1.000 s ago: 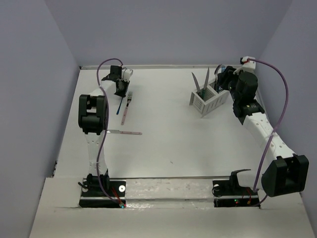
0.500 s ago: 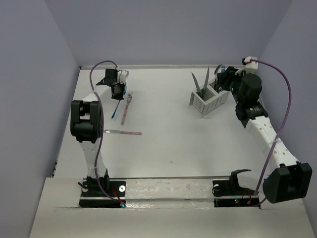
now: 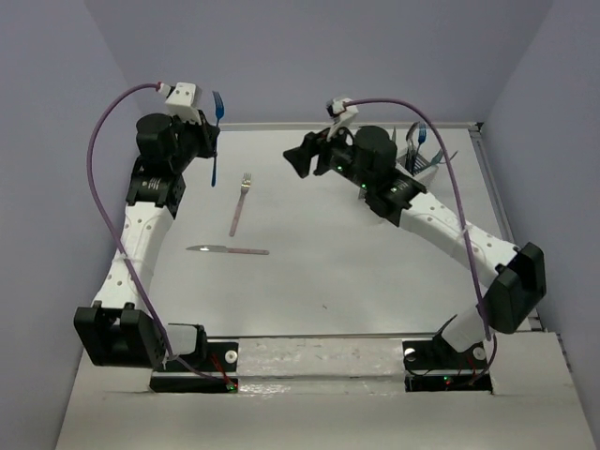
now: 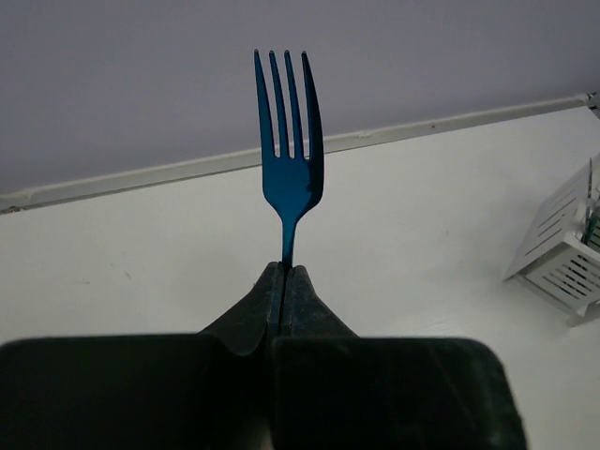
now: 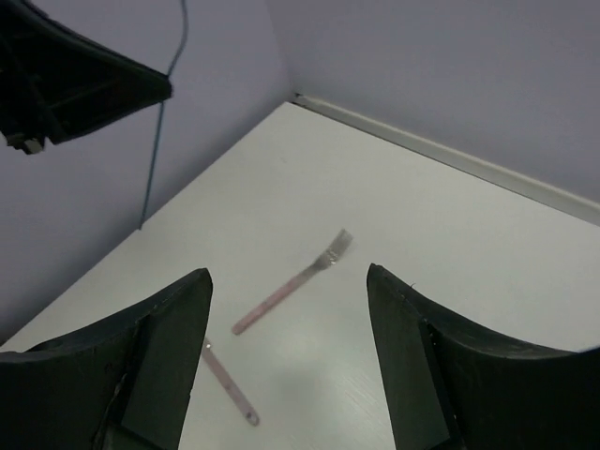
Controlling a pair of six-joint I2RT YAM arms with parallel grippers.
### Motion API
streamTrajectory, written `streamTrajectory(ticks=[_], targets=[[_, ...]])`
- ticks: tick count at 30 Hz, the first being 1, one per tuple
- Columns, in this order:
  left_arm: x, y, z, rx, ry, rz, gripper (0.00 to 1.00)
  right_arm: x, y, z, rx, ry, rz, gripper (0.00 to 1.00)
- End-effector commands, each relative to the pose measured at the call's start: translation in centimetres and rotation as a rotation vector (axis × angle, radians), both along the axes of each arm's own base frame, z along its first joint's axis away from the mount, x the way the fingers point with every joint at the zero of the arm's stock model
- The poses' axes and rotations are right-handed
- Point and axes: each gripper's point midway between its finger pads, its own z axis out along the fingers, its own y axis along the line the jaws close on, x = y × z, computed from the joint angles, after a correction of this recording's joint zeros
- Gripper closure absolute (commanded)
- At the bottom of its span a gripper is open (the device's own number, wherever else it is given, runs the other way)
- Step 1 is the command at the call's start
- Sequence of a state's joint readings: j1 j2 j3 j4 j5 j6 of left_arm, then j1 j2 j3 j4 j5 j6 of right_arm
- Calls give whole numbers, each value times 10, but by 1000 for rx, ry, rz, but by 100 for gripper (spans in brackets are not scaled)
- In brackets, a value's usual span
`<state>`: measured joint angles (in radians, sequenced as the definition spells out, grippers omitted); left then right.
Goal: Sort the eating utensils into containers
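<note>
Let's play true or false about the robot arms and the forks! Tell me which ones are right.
1. The left gripper holds a blue fork with its tines pointing up. True.
2. The right gripper is holding a spoon. False: it is open and empty.
3. A pink-handled fork lies flat on the table. True.
4. The pink-handled knife stands in the white caddy. False: it lies on the table, near the pink-handled fork.
</note>
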<state>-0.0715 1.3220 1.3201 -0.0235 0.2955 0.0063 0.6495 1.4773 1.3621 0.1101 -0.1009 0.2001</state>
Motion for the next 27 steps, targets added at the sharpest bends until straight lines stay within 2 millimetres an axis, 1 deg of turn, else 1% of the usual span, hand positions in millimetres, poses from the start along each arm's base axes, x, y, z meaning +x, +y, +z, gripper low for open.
streamTrajectory(ticks=[1,2,3,4,5,6,7,8,9,10,11,13,14,15,16,18,19,20,21,22,23,24,25,27], targets=[[-22,-12,15,-103,-44,-35,100,-14,83,35,68,-103,150,26],[-26,-13,19,-110,-58,-36,100,-17,97,37,81,-109,178,26],[-29,-14,18,-120,-60,-36,100,-25,114,39,93,-110,211,26],[-32,-15,24,-122,-83,-39,100,-25,124,40,109,-106,221,26],[-39,-17,31,-125,-105,-40,100,-20,138,39,127,-108,231,26],[-42,-17,30,-125,-108,-40,100,-22,147,38,139,-101,244,27],[-47,-17,37,-130,-133,-37,100,-20,151,47,175,-99,246,28],[-49,-18,38,-133,-142,-39,100,-16,155,46,187,-93,241,28],[-50,-19,35,-136,-140,-38,100,-14,165,35,185,-71,243,29],[-53,-18,39,-140,-155,-36,100,-11,167,34,200,-59,237,30],[-55,-19,38,-142,-156,-38,100,-9,169,37,216,-66,235,31],[-56,-20,35,-139,-154,-41,100,-4,175,28,221,-46,233,33],[-55,-19,34,-143,-153,-38,100,-8,180,32,230,-48,243,33],[-55,-20,30,-144,-145,-38,100,-6,181,31,231,-47,242,34],[-55,-21,30,-147,-146,-43,100,-3,184,24,229,-35,237,35],[-56,-23,29,-162,-139,-51,100,1,186,21,232,-28,225,38],[-58,-25,29,-168,-139,-63,100,3,188,22,238,-27,223,40],[-59,-27,28,-173,-138,-72,100,6,191,15,233,-20,221,41],[-59,-28,28,-177,-134,-75,100,7,193,12,233,-15,221,43],[-59,-29,27,-179,-133,-78,100,8,195,15,240,-18,223,46],[-59,-29,27,-179,-133,-78,100,10,199,9,235,-9,228,49],[-59,-30,25,-180,-128,-79,100,10,202,6,233,-8,240,52],[-59,-30,24,-180,-127,-81,100,11,203,9,239,-12,244,62],[-59,-31,20,-175,-120,-82,100,13,204,6,240,-8,234,84]])
